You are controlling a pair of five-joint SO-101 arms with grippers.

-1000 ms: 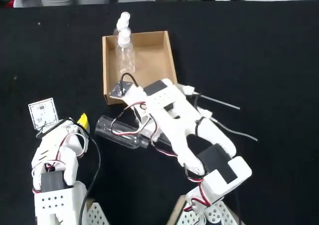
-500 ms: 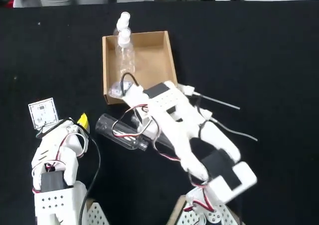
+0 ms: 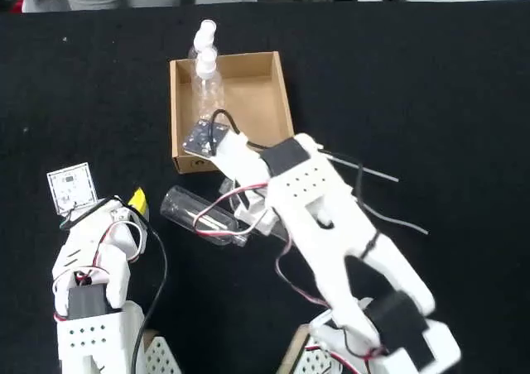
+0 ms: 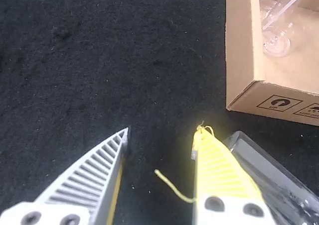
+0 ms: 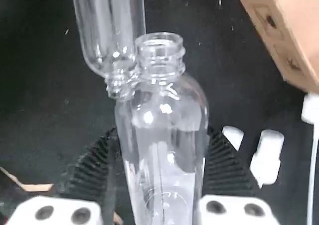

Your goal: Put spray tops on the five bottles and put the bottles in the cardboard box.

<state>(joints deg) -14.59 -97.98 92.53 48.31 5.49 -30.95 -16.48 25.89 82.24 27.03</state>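
The right tool point(image 5: 159, 160) pinches a clear plastic bottle point(image 5: 162, 100), neck pointing away. The left tool point(image 4: 162, 135) is spread above the black desk point(image 4: 75, 60).

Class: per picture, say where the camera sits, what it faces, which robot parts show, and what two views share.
High view: above the table, looking down; left arm, right arm show.
Left wrist view: on that wrist, facing the box; open left pincer shows.
Right wrist view: on that wrist, facing a bottle in the right pincer.
Shared: the box.

A robotics lab bench: black-draped table point(image 3: 447, 76), two white arms point(image 3: 327, 217) with exposed wiring.
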